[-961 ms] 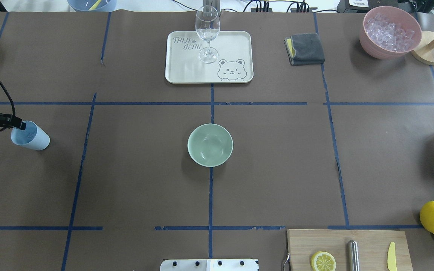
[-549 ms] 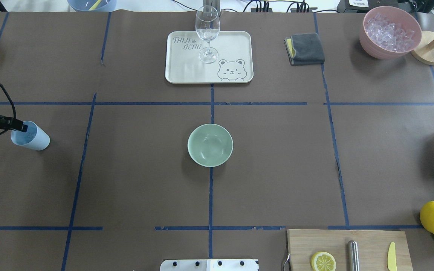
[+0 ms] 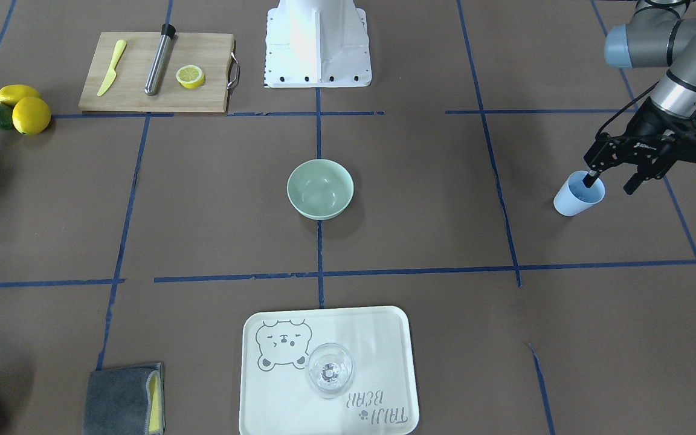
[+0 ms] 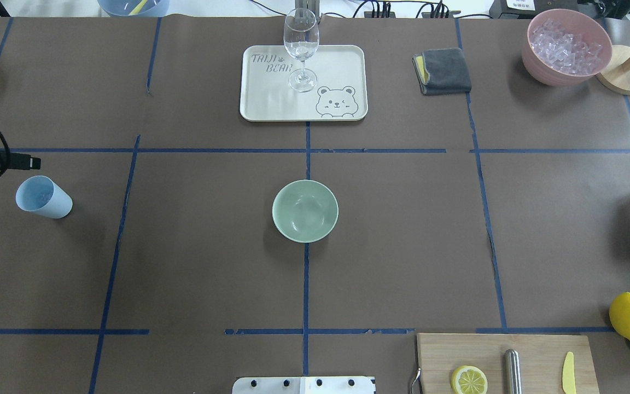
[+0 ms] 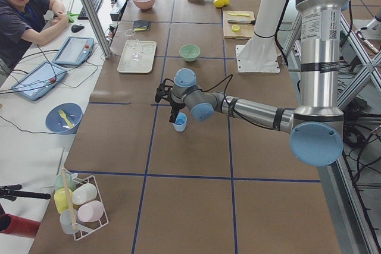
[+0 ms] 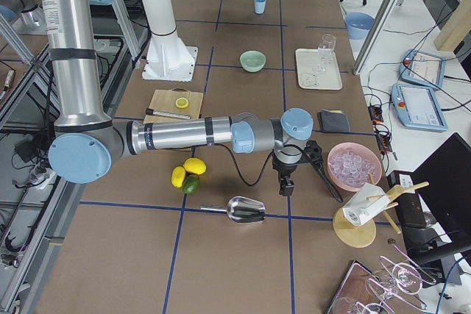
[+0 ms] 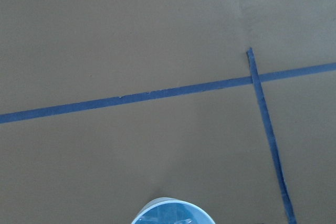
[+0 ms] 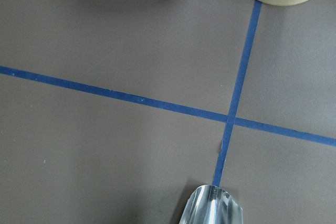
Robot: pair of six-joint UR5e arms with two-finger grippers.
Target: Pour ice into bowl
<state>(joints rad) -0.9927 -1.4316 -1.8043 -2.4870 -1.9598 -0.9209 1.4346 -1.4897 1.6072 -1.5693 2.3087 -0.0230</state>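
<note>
Left pincer [image 3: 609, 184], spread, lifted off cup [image 3: 574, 199]; right pincer [image 6: 309, 190] unclear; brown taped table [image 3: 444, 199].

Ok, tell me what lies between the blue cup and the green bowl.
Nothing but bare brown paper and one blue tape line between cup and bowl, per the overhead view.
</note>
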